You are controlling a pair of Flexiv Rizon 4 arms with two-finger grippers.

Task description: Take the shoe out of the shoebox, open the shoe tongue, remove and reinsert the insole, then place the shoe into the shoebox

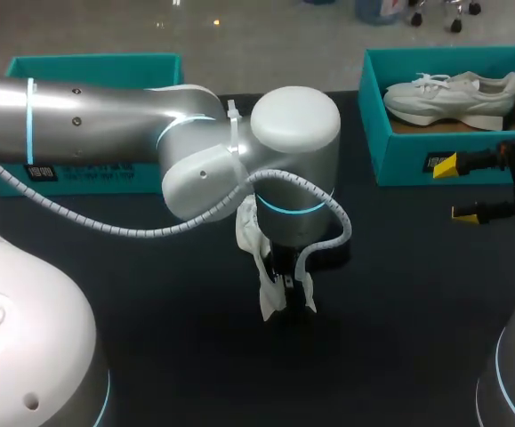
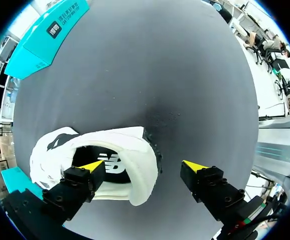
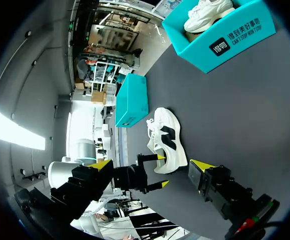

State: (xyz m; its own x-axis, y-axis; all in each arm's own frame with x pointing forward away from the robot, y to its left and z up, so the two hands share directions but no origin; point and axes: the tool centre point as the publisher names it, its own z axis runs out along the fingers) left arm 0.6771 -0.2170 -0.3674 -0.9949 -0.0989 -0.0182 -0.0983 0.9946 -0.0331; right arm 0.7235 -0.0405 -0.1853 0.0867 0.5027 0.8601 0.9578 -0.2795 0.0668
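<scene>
A white sneaker (image 2: 134, 150) with black side marks lies on the dark table (image 2: 150, 65) at its middle. My left gripper (image 2: 143, 167) is open just above the sneaker's heel end: one yellow fingertip (image 2: 92, 166) hangs over the black insole in the opening, the other over bare table. From the head view my left arm hides most of the sneaker (image 1: 255, 245), and the left gripper (image 1: 293, 289) points down at it. My right gripper (image 1: 467, 189) is open near the table's right edge, in front of the teal shoebox (image 1: 399, 165). The right wrist view has the sneaker (image 3: 167, 140) ahead of my right gripper (image 3: 152, 164).
A second white shoe (image 1: 453, 93) lies inside the shoebox at the back right. Another teal shoebox (image 1: 88, 71) sits at the back left, partly behind my left arm. Both shoeboxes also show in the right wrist view.
</scene>
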